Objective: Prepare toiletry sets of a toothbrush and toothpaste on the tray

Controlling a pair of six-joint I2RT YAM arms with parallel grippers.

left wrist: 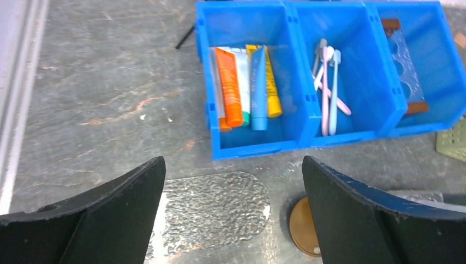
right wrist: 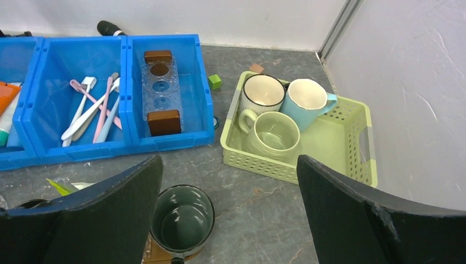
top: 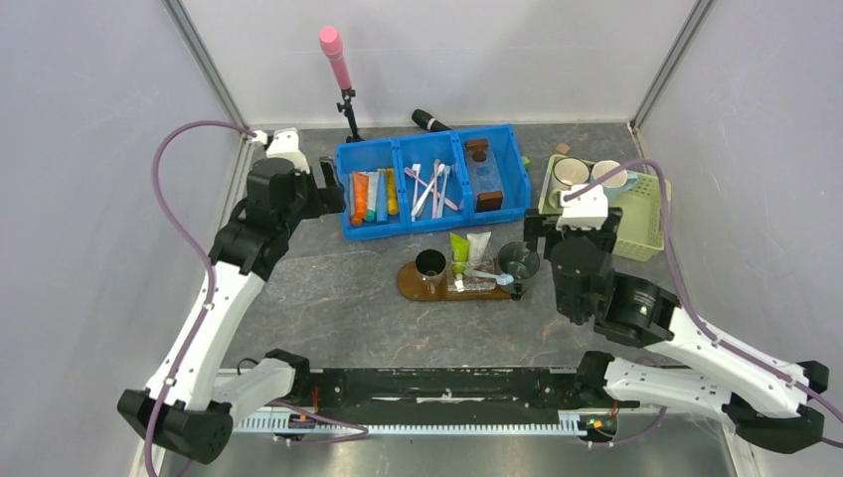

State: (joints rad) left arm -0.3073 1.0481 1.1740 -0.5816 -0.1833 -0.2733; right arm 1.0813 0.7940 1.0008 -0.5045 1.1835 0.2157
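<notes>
Both claws stand wide and hold nothing. The right claw (right wrist: 228, 165) hangs over the 3 o'clock end of the tray (top: 410, 285), with a dark green cup (right wrist: 182, 220) just under its fingers. The left claw (left wrist: 232, 165) hangs near the 9 o'clock end of the bin (top: 437, 226). In the top view the tray lies between the arms, at 9 o'clock from the right claw and at about 4 o'clock from the left one, so the right arm is nearer. On the tray the toothpaste (top: 459, 248), one green tube and one white, lies side by side with its long axis from 12 to 6. The toothbrush (top: 487, 275) lies just below it, running about from 9 to 3. A black cup (top: 430, 264) stands toward the 9 o'clock end. One set looks laid, and I think a second brush is needed; the left arm is nearer to the bin. The bin holds spare tubes (left wrist: 244, 82) at 9 o'clock, brushes (right wrist: 93, 107) in the middle lying roughly 12 to 6, and a clear holder (right wrist: 160, 85) at 3 o'clock. The basket (right wrist: 286, 168) holds three mugs (right wrist: 272, 135)
</notes>
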